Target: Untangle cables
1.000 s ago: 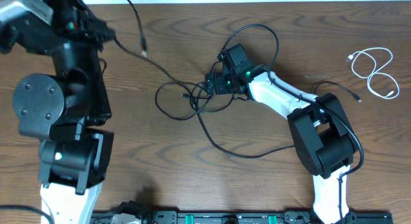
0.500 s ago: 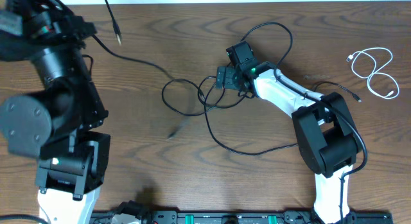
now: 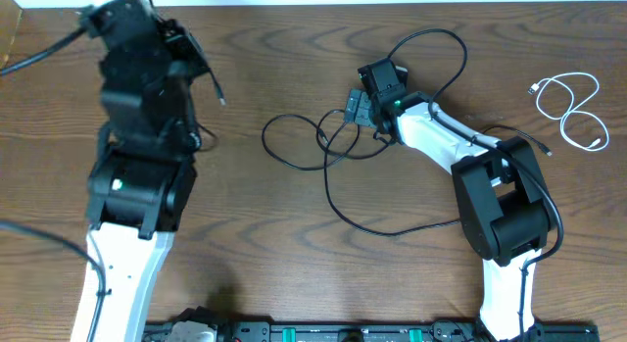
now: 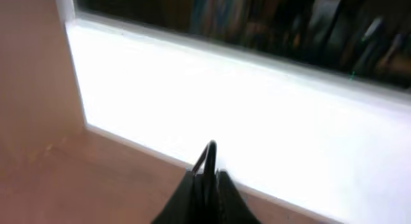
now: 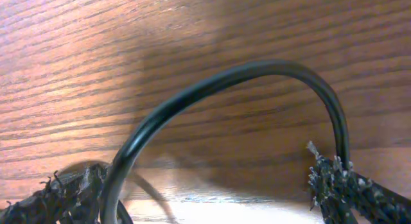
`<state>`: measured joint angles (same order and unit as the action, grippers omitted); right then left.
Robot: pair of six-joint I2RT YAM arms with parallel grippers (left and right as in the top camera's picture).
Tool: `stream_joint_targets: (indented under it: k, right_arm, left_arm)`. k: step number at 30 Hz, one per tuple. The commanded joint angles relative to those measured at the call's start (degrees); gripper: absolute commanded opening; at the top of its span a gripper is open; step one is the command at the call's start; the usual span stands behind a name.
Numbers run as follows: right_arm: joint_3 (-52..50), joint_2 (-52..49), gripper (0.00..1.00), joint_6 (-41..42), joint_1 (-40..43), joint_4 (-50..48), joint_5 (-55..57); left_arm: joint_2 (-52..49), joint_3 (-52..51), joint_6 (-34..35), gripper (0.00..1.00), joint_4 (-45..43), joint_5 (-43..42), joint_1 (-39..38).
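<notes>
Table (image 3: 294, 273): dark brown wood with fine horizontal grain, redder in the right wrist view.
Black cables (image 3: 333, 151): plain glossy black.
White cable (image 3: 572, 111): plain white.
Left arm (image 3: 147, 97): black upper housings, white lower link, small green light.
Right arm (image 3: 431, 141): white link, black joints, small green light.

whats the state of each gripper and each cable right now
left gripper: shut on a black cable, raised off the table
right gripper: open, down at the loops, a black cable arching between its fingers
black cables: separated, one hanging from the left gripper, the other looped mid-table
white cable: loosely coiled, lying flat, apart from the black ones
</notes>
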<state>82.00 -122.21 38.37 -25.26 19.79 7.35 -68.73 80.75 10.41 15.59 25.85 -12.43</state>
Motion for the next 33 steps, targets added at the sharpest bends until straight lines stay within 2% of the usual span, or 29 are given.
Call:
stream_joint_targets:
  k: [1,7,12,19,22,25,33]
  right_arm:
    - [-1.29,-1.97,0.99,0.76,0.09,0.50,0.48]
    - [-1.29,-1.97,0.99,0.72,0.09,0.57,0.48]
    - [-1.29,-1.97,0.99,0.50,0.09,0.59,0.48]
    - [-1.29,-1.97,0.99,0.48,0.09,0.61,0.48]
    - [-1.29,-1.97,0.99,0.50,0.09,0.70,0.44]
    - [-1.29,-1.97,0.99,0.50,0.09,0.79,0.46]
    - [-1.29,-1.97,0.99,0.35,0.09,0.79,0.44]
  left_arm:
    - [-3.26,0.74,6.71,0.07,6.67,0.31,0.26]
    - [-11.08,0.74,9.05,0.07,14.75,0.35,0.39]
    - [-17.18,0.74,16.85,0.07,21.79,-0.94,2.80]
    - [-25.11,0.74,20.39,0.07,28.13,-19.12,9.77]
    - [-28.61,0.72,21.38,0.07,30.18,-23.28,12.37]
    - [-32.02,0.72,24.48,0.07,32.26,-23.54,14.03]
    - [-38.69,0.68,24.61,0.08,35.19,-23.26,17.20]
